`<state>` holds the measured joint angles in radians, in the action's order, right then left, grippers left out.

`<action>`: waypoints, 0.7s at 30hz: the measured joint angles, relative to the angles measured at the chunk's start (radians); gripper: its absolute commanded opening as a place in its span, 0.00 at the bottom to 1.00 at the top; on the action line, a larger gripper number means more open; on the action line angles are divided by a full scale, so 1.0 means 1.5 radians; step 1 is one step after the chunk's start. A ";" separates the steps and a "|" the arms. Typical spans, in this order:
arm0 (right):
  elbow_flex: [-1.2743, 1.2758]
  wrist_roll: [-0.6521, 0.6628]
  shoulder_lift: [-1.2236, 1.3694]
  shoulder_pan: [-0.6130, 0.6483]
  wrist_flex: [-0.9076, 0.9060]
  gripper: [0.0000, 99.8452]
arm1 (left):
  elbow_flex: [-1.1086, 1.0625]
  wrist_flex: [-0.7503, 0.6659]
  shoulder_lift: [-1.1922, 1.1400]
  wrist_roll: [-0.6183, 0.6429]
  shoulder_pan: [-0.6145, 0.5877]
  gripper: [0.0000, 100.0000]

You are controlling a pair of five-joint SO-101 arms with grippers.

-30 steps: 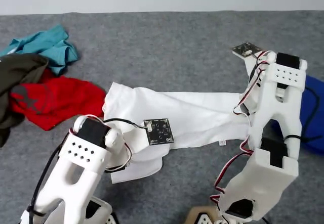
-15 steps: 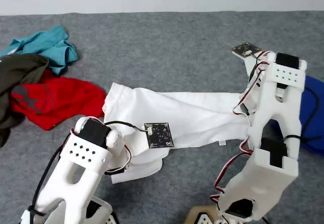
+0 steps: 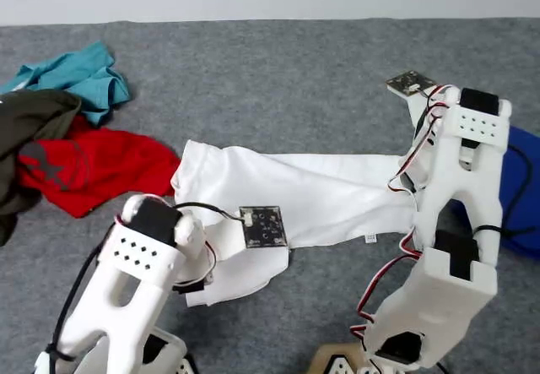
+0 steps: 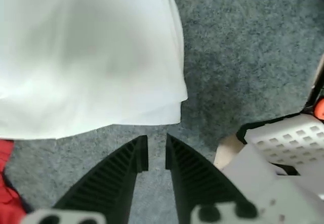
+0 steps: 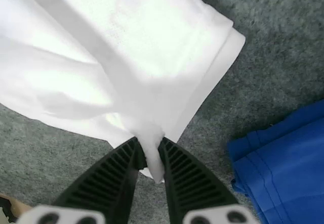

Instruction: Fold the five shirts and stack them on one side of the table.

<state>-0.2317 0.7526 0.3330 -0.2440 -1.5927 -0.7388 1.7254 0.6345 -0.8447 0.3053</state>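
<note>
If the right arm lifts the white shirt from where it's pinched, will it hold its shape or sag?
Likely floppy: the white shirt bunches into soft creases where the right gripper pinches its edge, so most of it should sag. It is probably light, since the cloth looks thin. The fuzzy grey mat may drag on whatever trails.

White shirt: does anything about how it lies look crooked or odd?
The white shirt lies uneven: a flap by the left arm juts out crooked, and the right gripper pinches one corner, raising a ridge.
</note>
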 measured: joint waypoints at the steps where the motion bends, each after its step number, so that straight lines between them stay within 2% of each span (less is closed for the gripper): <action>1: 0.000 0.000 0.000 0.000 0.000 0.01 | 0.007 0.000 0.000 -0.008 -0.015 0.07; 7: -0.032 0.000 0.000 0.032 -0.073 0.12 | 0.060 -0.015 0.000 -0.046 -0.129 0.07; 14: -0.132 -0.046 -0.043 0.053 -0.105 0.25 | 0.065 -0.028 0.000 -0.048 -0.197 0.07; 21: -0.137 -0.117 -0.089 0.084 -0.106 0.25 | 0.059 -0.079 0.000 -0.045 -0.236 0.07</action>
<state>-0.4373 0.5777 0.1995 -0.1181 -1.7522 -0.6498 1.6072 0.6345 -0.9122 -0.0491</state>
